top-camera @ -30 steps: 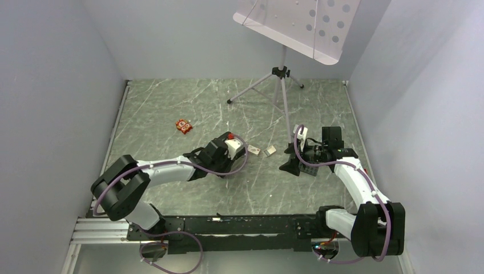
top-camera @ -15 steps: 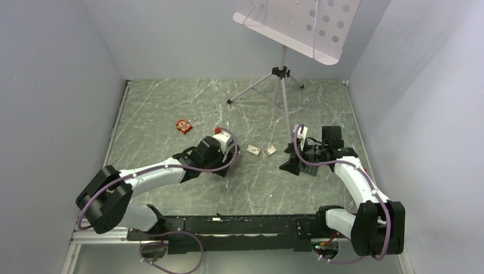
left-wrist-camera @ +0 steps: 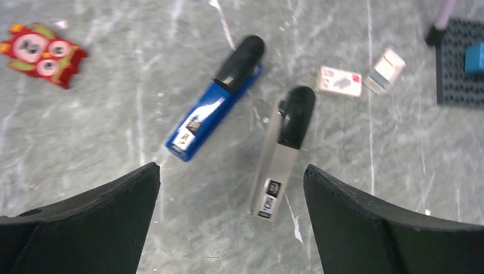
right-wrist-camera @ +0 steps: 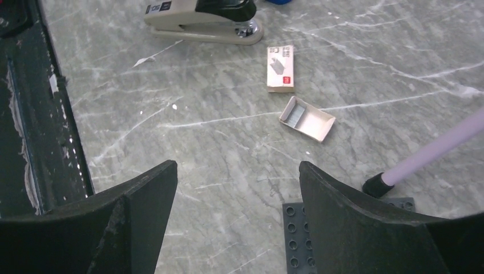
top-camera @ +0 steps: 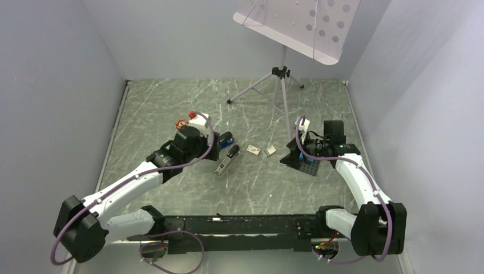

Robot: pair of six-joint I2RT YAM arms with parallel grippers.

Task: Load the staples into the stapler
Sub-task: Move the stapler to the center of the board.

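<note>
Two staplers lie side by side on the marble table: a blue stapler (left-wrist-camera: 212,109) (top-camera: 227,138) and a grey stapler (left-wrist-camera: 282,153) (top-camera: 226,160) (right-wrist-camera: 201,16) with a black top. My left gripper (left-wrist-camera: 230,169) (top-camera: 212,149) hovers just left of them, open and empty. Right of the staplers lie a closed staple box (left-wrist-camera: 339,81) (right-wrist-camera: 281,68) and an open cardboard tray (left-wrist-camera: 384,71) (right-wrist-camera: 308,120). The silver-grey staples (right-wrist-camera: 293,117) sit in that tray. My right gripper (right-wrist-camera: 237,169) (top-camera: 289,159) stands open and empty, right of the tray.
A dark studded baseplate (top-camera: 309,166) (right-wrist-camera: 295,235) lies under my right gripper, with a tripod leg (right-wrist-camera: 435,149) beside it. A red toy (left-wrist-camera: 41,53) (top-camera: 181,122) lies at the left. The tripod (top-camera: 279,85) stands at the back. A black rail (right-wrist-camera: 28,114) edges the near side.
My left gripper has opened and drawn back to the left, uncovering both staplers, which now lie free on the table. The right arm has barely moved.
</note>
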